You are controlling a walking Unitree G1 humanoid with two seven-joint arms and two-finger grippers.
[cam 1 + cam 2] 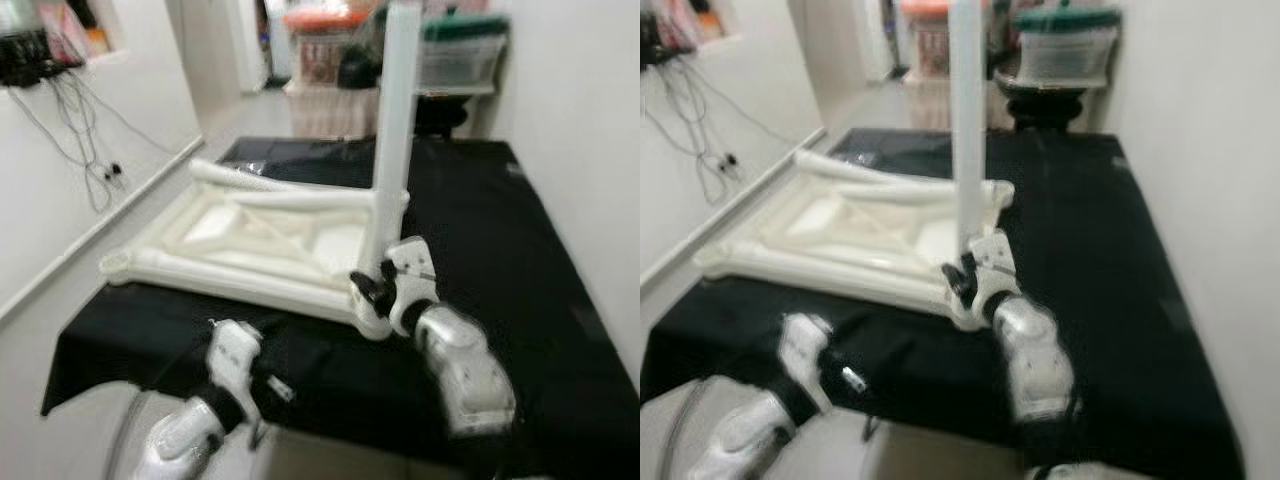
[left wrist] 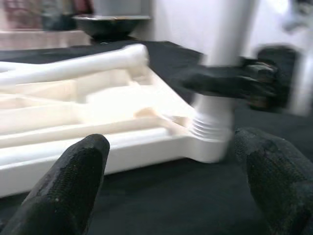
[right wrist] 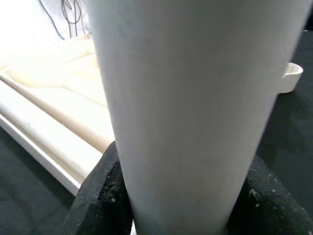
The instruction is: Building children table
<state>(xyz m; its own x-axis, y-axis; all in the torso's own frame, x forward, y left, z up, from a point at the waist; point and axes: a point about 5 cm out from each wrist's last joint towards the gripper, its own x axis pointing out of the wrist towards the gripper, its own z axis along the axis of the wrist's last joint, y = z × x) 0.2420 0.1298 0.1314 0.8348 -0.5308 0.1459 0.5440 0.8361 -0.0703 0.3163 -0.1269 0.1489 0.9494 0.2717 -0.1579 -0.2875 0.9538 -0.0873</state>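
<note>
A cream plastic table top [image 1: 250, 245] lies upside down on a black cloth [image 1: 500, 260]. One white table leg [image 1: 393, 140] stands upright in its near right corner socket. My right gripper [image 1: 372, 288] is shut on the leg's base; in the right wrist view the leg [image 3: 195, 107] sits between both black fingers [image 3: 100, 196]. A second white leg [image 1: 240, 180] lies loose across the far side of the table top. My left gripper [image 1: 240, 350] hangs open near the cloth's front edge, its fingertips [image 2: 73, 186] apart and facing the leg's threaded base [image 2: 212, 129].
A white wall [image 1: 590, 150] runs along the right of the cloth. On the left a white wall with dangling cables [image 1: 90, 150] borders the floor. Storage boxes [image 1: 330, 60] and a lidded bin [image 1: 460, 50] stand behind the cloth's far end.
</note>
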